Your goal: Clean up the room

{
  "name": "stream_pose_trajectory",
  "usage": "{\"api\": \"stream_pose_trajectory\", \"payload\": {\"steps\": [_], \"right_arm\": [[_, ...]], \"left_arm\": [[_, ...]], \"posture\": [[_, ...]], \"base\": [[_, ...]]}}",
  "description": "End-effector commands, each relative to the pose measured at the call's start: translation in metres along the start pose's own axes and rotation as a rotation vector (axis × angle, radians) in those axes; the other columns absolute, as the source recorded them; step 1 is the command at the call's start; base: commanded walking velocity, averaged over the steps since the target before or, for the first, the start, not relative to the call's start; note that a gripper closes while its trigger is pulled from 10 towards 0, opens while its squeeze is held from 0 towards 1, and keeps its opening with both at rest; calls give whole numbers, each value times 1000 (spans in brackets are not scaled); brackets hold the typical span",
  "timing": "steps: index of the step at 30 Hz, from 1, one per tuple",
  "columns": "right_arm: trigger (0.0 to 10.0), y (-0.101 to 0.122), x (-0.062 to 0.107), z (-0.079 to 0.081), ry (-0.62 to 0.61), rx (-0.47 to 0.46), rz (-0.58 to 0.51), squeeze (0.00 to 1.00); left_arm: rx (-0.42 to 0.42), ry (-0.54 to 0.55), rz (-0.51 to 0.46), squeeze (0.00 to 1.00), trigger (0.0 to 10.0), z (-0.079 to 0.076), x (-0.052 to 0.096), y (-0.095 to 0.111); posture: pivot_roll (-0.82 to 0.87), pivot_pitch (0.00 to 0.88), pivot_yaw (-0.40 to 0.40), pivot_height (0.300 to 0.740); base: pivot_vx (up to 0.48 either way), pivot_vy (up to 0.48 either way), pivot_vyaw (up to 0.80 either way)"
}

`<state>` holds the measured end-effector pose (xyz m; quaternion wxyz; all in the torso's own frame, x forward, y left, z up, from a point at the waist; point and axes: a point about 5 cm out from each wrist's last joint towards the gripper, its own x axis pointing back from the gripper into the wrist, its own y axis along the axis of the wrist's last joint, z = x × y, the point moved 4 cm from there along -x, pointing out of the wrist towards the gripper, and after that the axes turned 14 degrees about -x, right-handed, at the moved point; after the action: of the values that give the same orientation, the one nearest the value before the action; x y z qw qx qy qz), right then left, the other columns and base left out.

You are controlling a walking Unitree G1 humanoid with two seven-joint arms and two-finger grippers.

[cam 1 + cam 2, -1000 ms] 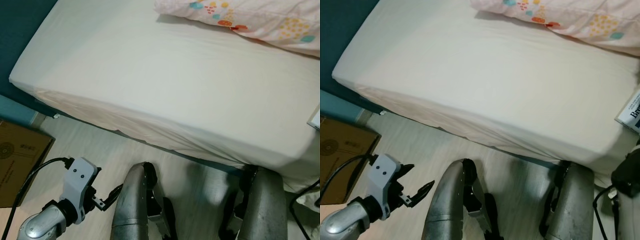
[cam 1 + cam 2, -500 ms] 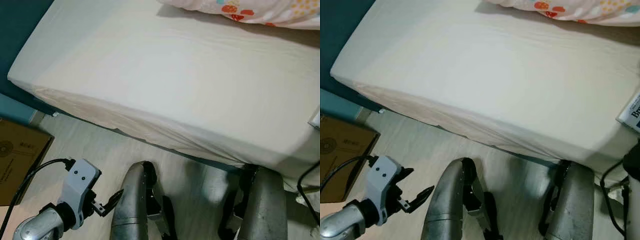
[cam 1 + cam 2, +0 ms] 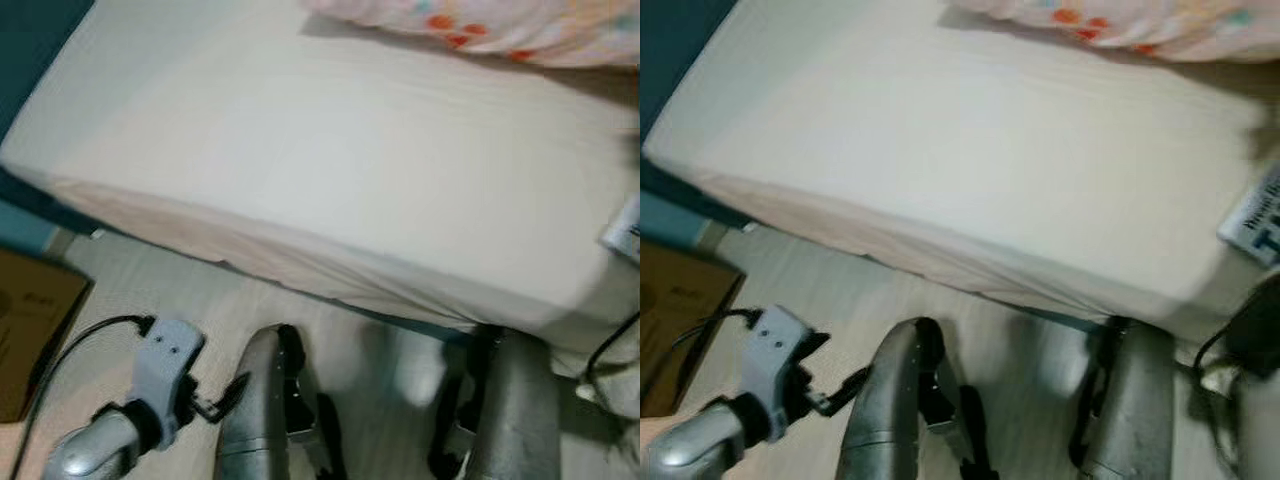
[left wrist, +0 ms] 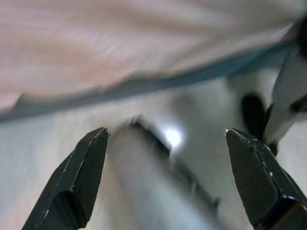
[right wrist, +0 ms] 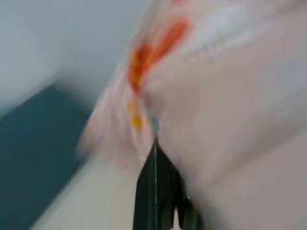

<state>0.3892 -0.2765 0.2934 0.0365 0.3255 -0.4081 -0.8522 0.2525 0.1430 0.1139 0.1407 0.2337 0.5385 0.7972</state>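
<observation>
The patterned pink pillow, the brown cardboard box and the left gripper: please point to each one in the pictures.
Patterned pink pillow (image 3: 500,25): left eye view, its near edge with orange dots.
Brown cardboard box (image 3: 30,320): left eye view, its flat top.
Left gripper (image 4: 168,177): left wrist view, midway between the two spread black fingers.

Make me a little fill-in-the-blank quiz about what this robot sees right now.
1. The patterned pillow lies on the ____.
2. On the floor at the robot's left lies a brown ____.
3. The left gripper has its two black fingers ____.
4. The right gripper has its fingers ____.

Missing words: bed; box; open; shut
</observation>
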Motion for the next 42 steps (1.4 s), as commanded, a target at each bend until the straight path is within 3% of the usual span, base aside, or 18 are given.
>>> {"api": "stream_pose_trajectory", "payload": {"steps": [1,2,3,5,15,16,17,18,22,23,26,27,28,29,30,32,35,42], "right_arm": [[0,-22,-5,17,101,-22,107,0],[0,-22,-5,17,101,-22,107,0],[0,-87,18,45,218,-118,270,0],[0,-111,30,63,258,-186,317,0],[0,-154,62,114,382,-336,450,0],[0,-169,81,140,441,-381,547,0],[0,-169,81,140,441,-381,547,0],[0,-189,112,158,447,-385,688,0],[0,-197,114,124,228,-265,659,0],[10000,-196,110,104,109,-216,633,0],[10000,-193,105,85,-3,-177,588,0],[10000,-174,93,45,-211,-131,455,0],[10000,-174,93,45,-211,-131,455,0],[10000,-156,91,17,-342,-83,358,1000],[10000,-156,91,17,-342,-83,358,1000],[10000,-111,101,-29,-570,-2,183,1000],[10000,-67,123,-54,-706,60,59,1000],[10000,-20,150,-72,-814,106,-108,1000]], "left_arm": [[12,8,71,0,10000,-2,5,-19],[12,8,71,0,10000,-2,5,-19],[26,23,35,0,10000,-5,-15,-17],[33,38,10,0,10000,-4,-27,-14],[55,75,-53,0,10000,-2,-59,-4],[69,92,-78,0,10000,0,-70,-1],[69,92,-78,0,10000,0,-70,-1],[95,112,-115,0,10000,-2,-94,6],[107,118,-143,0,10000,-3,-104,10],[108,120,-149,0,10000,-4,-108,11],[110,120,-153,0,10000,-4,-109,12],[116,114,-154,0,10000,-6,-112,11],[116,114,-154,0,10000,-6,-112,11],[122,106,-155,0,10000,-7,-113,11],[122,106,-155,0,10000,-7,-113,11],[139,92,-162,0,10000,-10,-114,11],[168,97,-175,0,10000,-9,-117,8],[199,101,-185,0,10000,-7,-114,5]], "posture": [[108,469,251,461],[108,469,251,461],[43,376,200,461],[15,338,179,461],[-43,245,139,461],[-101,161,100,461],[-101,161,100,461],[-128,103,76,461],[-131,93,73,461],[-132,78,72,461],[-134,76,71,461],[-129,53,72,461],[-129,53,72,461],[-124,47,71,461],[-124,47,71,461],[-112,34,70,461],[-108,38,70,461],[-91,68,85,461]], "base": [[0,0,0],[0,0,0],[0,0,0],[0,0,0],[0,0,0],[0,0,0],[0,0,0],[0,0,0],[0,0,0],[0,0,0],[0,0,0],[0,0,0],[0,0,0],[0,0,0],[0,0,0],[0,0,0],[0,0,0],[0,0,0]]}}
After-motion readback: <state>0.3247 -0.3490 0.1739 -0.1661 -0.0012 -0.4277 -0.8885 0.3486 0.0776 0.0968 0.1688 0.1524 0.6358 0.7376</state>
